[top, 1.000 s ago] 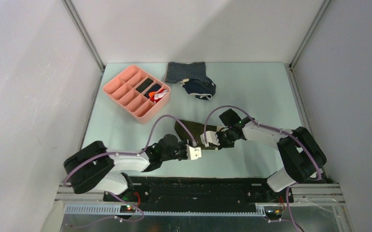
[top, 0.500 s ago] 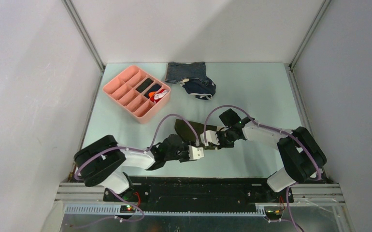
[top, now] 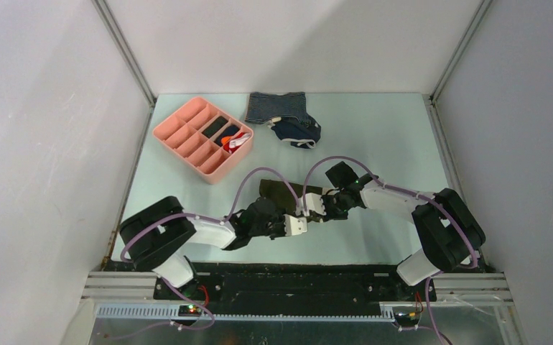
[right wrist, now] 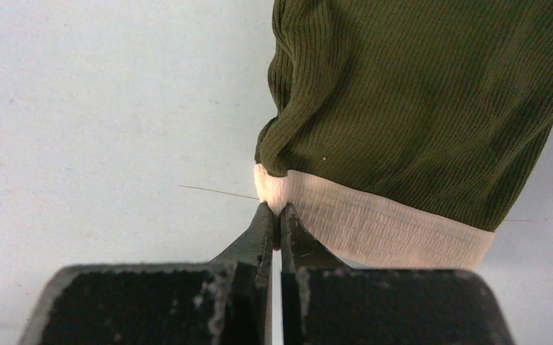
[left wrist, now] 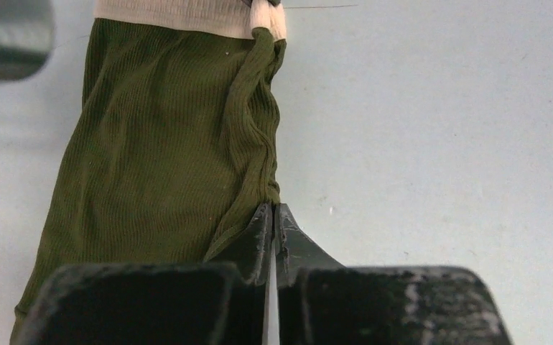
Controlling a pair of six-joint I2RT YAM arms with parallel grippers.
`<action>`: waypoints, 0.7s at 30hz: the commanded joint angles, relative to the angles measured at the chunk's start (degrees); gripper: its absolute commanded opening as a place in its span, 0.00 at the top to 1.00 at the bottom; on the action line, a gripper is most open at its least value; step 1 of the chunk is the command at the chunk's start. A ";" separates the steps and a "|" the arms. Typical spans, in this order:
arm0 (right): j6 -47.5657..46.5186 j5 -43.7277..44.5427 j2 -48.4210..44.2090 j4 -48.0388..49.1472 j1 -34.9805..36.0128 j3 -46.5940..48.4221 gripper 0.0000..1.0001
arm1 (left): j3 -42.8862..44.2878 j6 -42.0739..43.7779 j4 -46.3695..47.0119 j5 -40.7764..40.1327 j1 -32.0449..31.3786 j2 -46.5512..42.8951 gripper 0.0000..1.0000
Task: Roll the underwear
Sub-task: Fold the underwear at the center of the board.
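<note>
The underwear (top: pixel 277 190) is a dark olive-green ribbed garment with a cream waistband (right wrist: pixel 374 223), lying mid-table between the two arms. My left gripper (top: pixel 293 218) is shut on the folded edge of the green cloth (left wrist: pixel 187 144) at its near end, the jaws (left wrist: pixel 273 212) closed on the fold. My right gripper (top: pixel 304 206) is shut on a corner of the waistband, the jaws (right wrist: pixel 277 214) pinching the cream cloth. The two grippers are close together over the garment's right side. Much of the garment is hidden under them in the top view.
A pink divided tray (top: pixel 202 136) stands at the back left with rolled items in some compartments. A blue-grey striped garment (top: pixel 273 106) and a navy white-trimmed garment (top: pixel 296 133) lie at the back middle. Enclosure walls stand at the back, left and right.
My left arm has lowered a little, and its gripper has closed beside the right gripper. The visible green cloth has become shorter. The right arm has barely moved.
</note>
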 commanded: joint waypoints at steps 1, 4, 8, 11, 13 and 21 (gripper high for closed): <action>2.52 -2.04 1.64 -3.77 1.20 -1.75 1.00 | 0.05 -0.95 -0.98 -1.25 0.49 -0.51 1.00; 3.63 -1.67 0.31 -4.05 0.94 -1.74 1.00 | -0.33 -3.12 -1.18 -2.40 0.69 -4.26 1.00; 4.20 -3.39 -3.04 -7.25 0.65 -1.57 1.00 | -1.50 -4.80 -2.43 -2.44 1.84 -10.25 1.00; 4.47 -4.70 -6.14 -10.84 0.96 -1.57 1.00 | -2.24 -5.65 -5.41 -1.58 3.28 -13.76 1.00; 4.33 -5.42 -7.64 -12.56 1.00 -1.57 1.00 | -2.08 -6.37 -8.27 -0.81 4.33 -15.77 1.00; 7.31 -7.99 -7.84 -16.27 0.49 0.95 1.00 | 2.27 -7.07 -14.67 3.70 7.78 -16.09 1.00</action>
